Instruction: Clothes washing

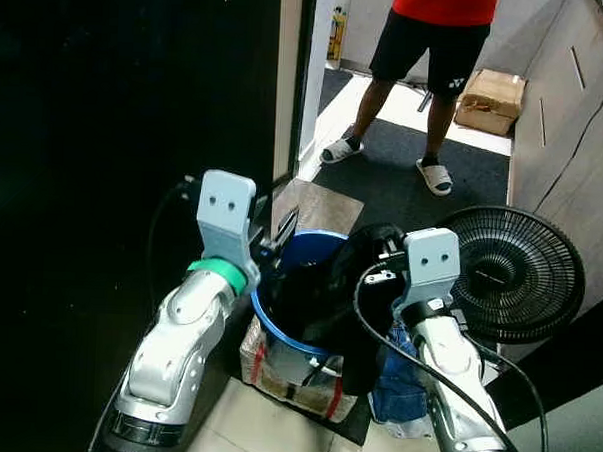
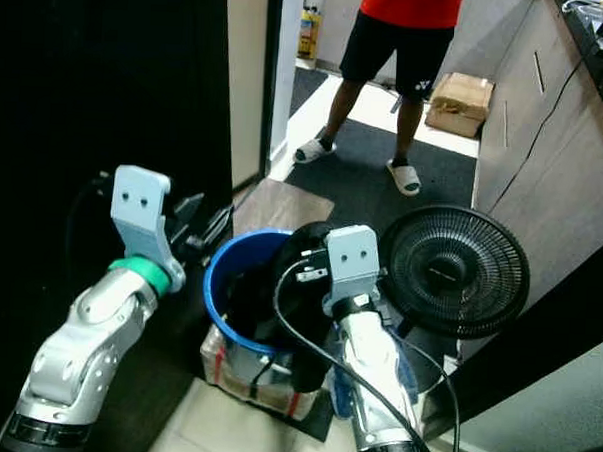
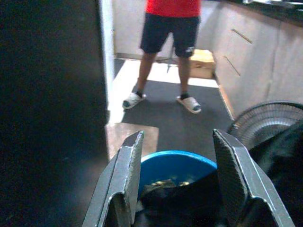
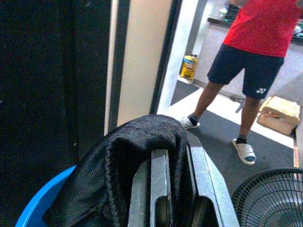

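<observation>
Dark garment [image 1: 351, 288], black mesh fabric, draped over the rim of the blue bucket [image 1: 299, 248] and partly hanging down its outer wall; more dark clothing lies inside the bucket. The right gripper [image 4: 166, 175] is clenched on the dark garment, whose fabric wraps over the left finger only, a hold suited, it seems, to lifting the piece clear of the bucket for washing. The left gripper [image 3: 177, 177] is released, fingers spread, poised just above the bucket's near rim, probably ready to steady the bucket or take a second item. The bucket stands on a wrapped box [image 1: 293, 378] on the floor, with blue cloth [image 1: 400, 385] beside it. A floor fan [image 1: 515, 272] stands just beside the bucket. A person [image 1: 429, 51] in sandals stands well apart, beyond the doorway, near a cardboard box [image 1: 492, 99].
</observation>
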Robot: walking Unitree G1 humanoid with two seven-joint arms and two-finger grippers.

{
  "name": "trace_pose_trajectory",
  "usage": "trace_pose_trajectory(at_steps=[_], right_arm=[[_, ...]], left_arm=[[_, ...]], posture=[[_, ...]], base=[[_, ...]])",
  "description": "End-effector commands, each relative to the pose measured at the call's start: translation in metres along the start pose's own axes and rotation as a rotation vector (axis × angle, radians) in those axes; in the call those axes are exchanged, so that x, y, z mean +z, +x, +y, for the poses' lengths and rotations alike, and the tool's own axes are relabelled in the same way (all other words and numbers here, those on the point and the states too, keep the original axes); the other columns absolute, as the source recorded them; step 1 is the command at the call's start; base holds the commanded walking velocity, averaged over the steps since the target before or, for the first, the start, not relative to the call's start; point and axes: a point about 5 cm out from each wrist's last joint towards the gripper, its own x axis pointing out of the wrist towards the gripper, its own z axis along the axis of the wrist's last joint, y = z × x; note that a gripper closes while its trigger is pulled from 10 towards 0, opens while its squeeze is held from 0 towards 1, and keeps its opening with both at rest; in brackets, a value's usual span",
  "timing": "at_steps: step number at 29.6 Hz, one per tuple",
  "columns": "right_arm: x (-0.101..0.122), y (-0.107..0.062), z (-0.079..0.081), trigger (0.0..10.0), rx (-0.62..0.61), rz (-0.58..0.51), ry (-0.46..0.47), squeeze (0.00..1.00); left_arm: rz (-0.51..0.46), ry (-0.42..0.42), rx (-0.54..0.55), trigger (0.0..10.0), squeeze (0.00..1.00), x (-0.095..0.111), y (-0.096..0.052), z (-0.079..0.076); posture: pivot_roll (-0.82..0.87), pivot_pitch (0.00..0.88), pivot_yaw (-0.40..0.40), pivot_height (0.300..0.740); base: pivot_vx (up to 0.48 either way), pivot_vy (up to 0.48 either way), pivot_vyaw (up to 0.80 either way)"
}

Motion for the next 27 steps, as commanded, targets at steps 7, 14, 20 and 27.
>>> trace_pose_trajectory(at_steps=[7, 14, 20, 27], right_arm=[[0.05, 0.019, -0.021, 10.0, -0.076, -0.183, 0.02, 0.0], [0.106, 0.038, -0.037, 10.0, -0.13, -0.379, 0.024, 0.0], [0.172, 0.061, -0.053, 10.0, -0.147, -0.591, -0.017, 0.0], [0.175, 0.068, -0.045, 10.0, -0.108, -0.599, -0.015, 0.0]], left_arm=[[-0.121, 0.019, 0.02, 10.0, 0.0, 0.033, 0.01, 0.006], [-0.17, 0.022, -0.005, 10.0, 0.0, 0.047, 0.015, 0.001], [-0.365, 0.125, -0.001, 10.0, 0.0, 0.114, 0.039, 0.016], [-0.662, 0.248, 0.037, 10.0, 0.0, 0.235, 0.054, 0.034]], posture=[[0.03, 0.056, 0.025, 0.74], [0.02, 0.055, 0.032, 0.74], [0.05, 0.04, 0.011, 0.74], [0.08, 0.029, 0.006, 0.74]], base=[[0.0, 0.0, 0.0], [0.0, 0.0, 0.0], [0.0, 0.0, 0.0], [0.0, 0.0, 0.0]])
